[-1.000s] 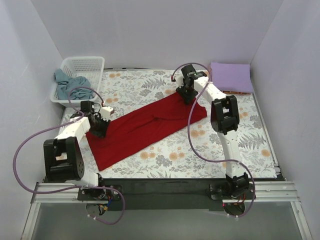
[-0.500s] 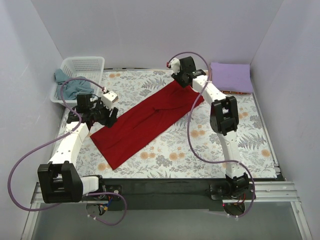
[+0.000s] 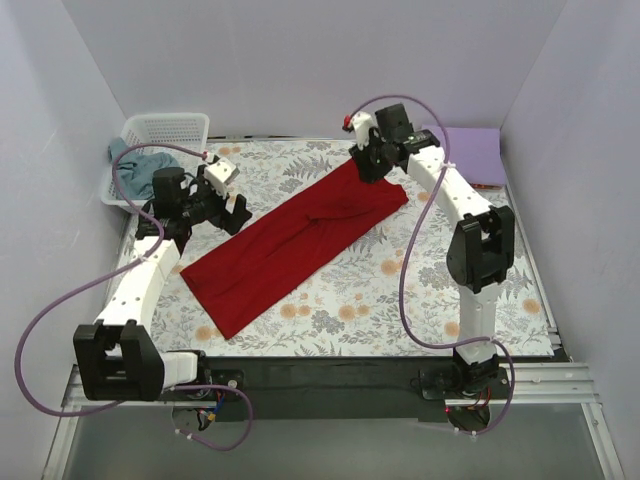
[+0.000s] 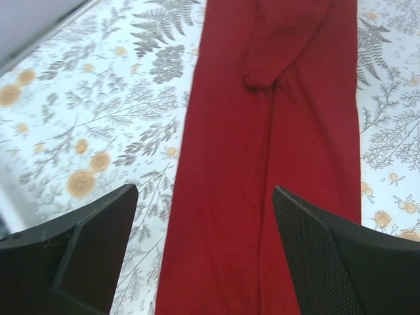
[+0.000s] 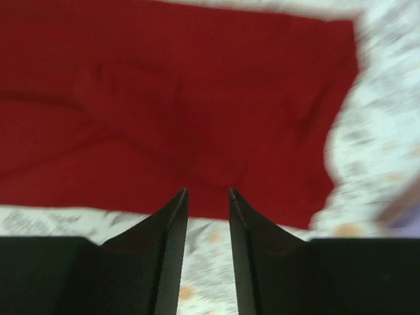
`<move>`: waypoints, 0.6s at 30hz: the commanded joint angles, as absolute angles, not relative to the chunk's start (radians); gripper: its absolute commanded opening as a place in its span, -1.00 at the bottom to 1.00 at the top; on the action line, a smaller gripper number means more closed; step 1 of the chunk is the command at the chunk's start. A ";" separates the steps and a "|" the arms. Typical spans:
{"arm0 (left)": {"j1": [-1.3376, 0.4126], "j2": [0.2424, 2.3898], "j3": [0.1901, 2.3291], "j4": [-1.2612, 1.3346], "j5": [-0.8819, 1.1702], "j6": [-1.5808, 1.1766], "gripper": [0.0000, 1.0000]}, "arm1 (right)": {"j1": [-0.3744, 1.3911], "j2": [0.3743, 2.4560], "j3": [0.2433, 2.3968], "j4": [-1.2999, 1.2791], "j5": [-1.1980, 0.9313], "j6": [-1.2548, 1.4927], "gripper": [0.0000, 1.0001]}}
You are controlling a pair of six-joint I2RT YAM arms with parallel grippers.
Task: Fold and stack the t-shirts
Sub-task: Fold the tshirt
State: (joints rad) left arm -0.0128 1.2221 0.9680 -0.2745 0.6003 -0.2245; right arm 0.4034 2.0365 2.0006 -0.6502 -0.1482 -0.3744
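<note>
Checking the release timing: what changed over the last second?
The left gripper opened, let go of the near end of the red shirt and drew back toward the basket. The right gripper drew the far end toward the back wall, straightening it; its grip now is unclear. The lavender shirt, basket and blue-grey shirt stayed put.

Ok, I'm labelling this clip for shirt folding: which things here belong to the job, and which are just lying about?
Job: red t-shirt, lavender t-shirt, blue-grey t-shirt.
Lying about: white basket, floral table cloth.
</note>
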 commanded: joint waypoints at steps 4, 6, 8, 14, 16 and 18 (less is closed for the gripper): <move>-0.054 1.330 1.077 -0.397 0.597 -0.229 0.68 | 0.420 2.108 1.813 -0.839 -0.281 -0.190 -0.70; -0.057 1.333 1.071 -0.397 0.584 -0.235 0.68 | 0.422 2.143 1.831 -0.831 -0.217 -0.178 -0.97; -0.069 1.338 1.062 -0.394 0.549 -0.236 0.69 | 0.422 2.186 1.867 -0.821 -0.184 -0.160 -0.97; -0.086 1.341 1.008 -0.393 0.476 -0.219 0.72 | 0.417 2.316 1.957 -0.772 -0.062 -0.149 -0.97; -0.084 1.347 0.994 -0.394 0.448 -0.213 0.72 | 0.413 2.356 2.002 -0.755 -0.005 -0.169 -0.97; -0.084 1.348 0.968 -0.400 0.443 -0.206 0.72 | 0.403 2.430 2.040 -0.720 0.069 -0.207 -0.97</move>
State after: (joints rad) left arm -0.0834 1.3563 0.9955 -0.3855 0.4858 -0.2245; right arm 0.4225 2.3421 1.9865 -0.8074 -0.0772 -0.1722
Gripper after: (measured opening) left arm 0.858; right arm 0.018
